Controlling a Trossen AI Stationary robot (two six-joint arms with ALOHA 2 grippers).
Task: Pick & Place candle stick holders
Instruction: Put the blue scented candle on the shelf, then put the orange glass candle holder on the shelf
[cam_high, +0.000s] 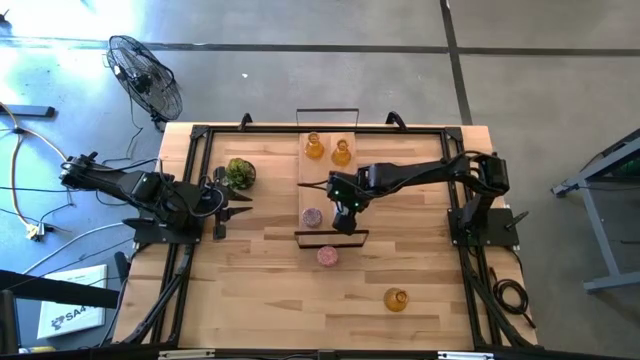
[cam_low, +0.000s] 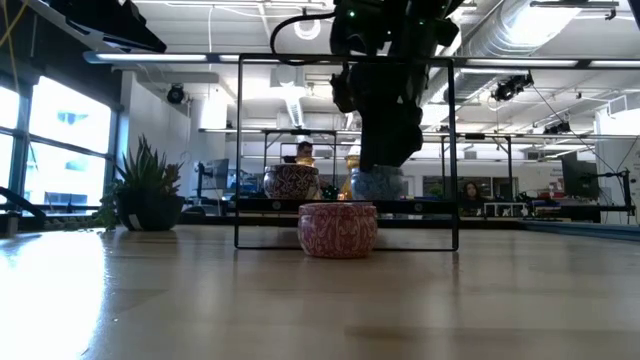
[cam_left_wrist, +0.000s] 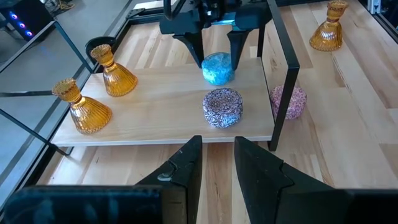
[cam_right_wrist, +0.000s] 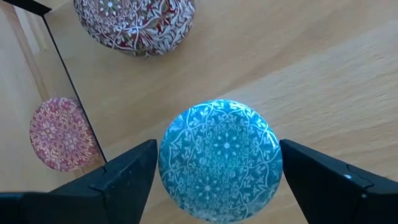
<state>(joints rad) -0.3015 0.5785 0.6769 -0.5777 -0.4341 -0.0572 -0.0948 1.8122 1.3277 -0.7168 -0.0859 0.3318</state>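
Note:
My right gripper stands over the light wooden board at the table's middle, open around the light-blue holder, which also shows in the left wrist view. One pink holder stands on the board beside it. The other pink holder stands on the table just off the board's near end. Two amber holders stand at the board's far end. A third amber holder stands on the table at the near right. My left gripper is nearly shut and empty at the left. My right gripper has the light-blue holder's round side wall between its two open fingers, one on each opposite side. The fingers come from above, pointing down. The holder is upright, its bottom at the board's top; whether it rests there I cannot tell.
A black metal frame stands at each end of the board, the near one between the two pink holders. A green potted plant stands on the table beside my left gripper. A fan stands on the floor beyond the far left corner.

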